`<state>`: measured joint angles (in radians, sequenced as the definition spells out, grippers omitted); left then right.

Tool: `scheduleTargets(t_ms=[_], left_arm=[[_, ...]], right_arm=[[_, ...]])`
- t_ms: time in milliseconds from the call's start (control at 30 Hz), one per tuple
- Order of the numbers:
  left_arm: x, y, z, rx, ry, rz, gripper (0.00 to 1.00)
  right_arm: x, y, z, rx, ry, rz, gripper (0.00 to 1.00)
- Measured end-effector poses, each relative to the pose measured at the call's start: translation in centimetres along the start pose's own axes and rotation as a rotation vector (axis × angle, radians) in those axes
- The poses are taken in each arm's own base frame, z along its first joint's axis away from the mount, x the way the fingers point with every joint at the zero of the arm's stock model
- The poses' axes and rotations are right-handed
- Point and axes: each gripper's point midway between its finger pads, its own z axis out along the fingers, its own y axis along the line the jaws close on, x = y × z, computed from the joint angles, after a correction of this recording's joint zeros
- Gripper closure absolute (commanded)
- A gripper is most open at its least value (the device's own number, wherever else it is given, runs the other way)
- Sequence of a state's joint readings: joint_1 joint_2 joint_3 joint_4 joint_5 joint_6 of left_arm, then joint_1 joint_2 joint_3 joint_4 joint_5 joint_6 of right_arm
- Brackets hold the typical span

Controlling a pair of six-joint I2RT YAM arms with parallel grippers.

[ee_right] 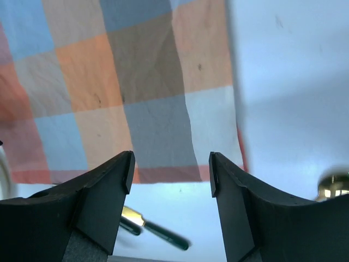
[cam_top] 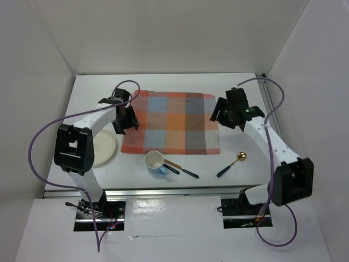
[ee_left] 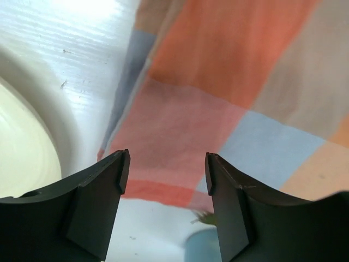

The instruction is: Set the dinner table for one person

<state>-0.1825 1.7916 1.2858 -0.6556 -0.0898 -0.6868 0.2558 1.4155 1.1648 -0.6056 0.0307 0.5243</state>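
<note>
The large flat matte white dinner table (cam_top: 240,87) extends beneath both claws and carries every item. The orange-and-grey checked cloth mat (cam_top: 172,123) lies flat on it between the claws. The left gripper (ee_left: 168,172) hangs over the mat's left edge, the right gripper (ee_right: 172,172) over its right edge. Both have jaws apart with nothing between them. The round cream plate (cam_top: 103,150) lies just left of the left gripper. The white-and-blue cup (cam_top: 155,161) stands nearer the bases, between the claws. Two dark-handled utensils (cam_top: 182,170) lie beside it. The gold-bowled spoon (cam_top: 232,165) lies base-side of the right gripper.
</note>
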Motion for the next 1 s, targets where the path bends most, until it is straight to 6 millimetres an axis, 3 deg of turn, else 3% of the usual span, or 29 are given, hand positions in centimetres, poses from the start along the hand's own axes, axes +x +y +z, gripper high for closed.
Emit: scheduleTargets(t_ms=[100,333,500,733,900,1000], left_arm=[[-1.4,-1.2,-2.6,0.041,-0.062,0.015,0.25],[-4.4,-4.6,-9.6,0.175,-0.230,0.071,0.25],[-5.2,-6.8,-12.8,0.239,-0.299,0.139,0.25],[-4.8,-7.2,-13.3,0.242,-0.297,0.180,0.25],[-4.7,-7.1,-13.2,0.238,-0.292,0.181,0.25],[-4.6,-7.1,-13.2,0.236,-0.288,0.183,0.25]], right_arm=[[1.8,-1.7,-2.5,0.041,-0.013,0.096,0.31],[12.1,-7.4,-3.1,0.237,0.204,0.345,0.31],[14.7,-8.6,-3.0,0.312,0.257,0.442,0.31],[18.6,-10.3,-2.5,0.382,0.340,0.504,0.31],[19.9,-11.0,-2.3,0.404,0.366,0.516,0.34],[20.4,-11.1,-1.9,0.398,0.367,0.522,0.41]])
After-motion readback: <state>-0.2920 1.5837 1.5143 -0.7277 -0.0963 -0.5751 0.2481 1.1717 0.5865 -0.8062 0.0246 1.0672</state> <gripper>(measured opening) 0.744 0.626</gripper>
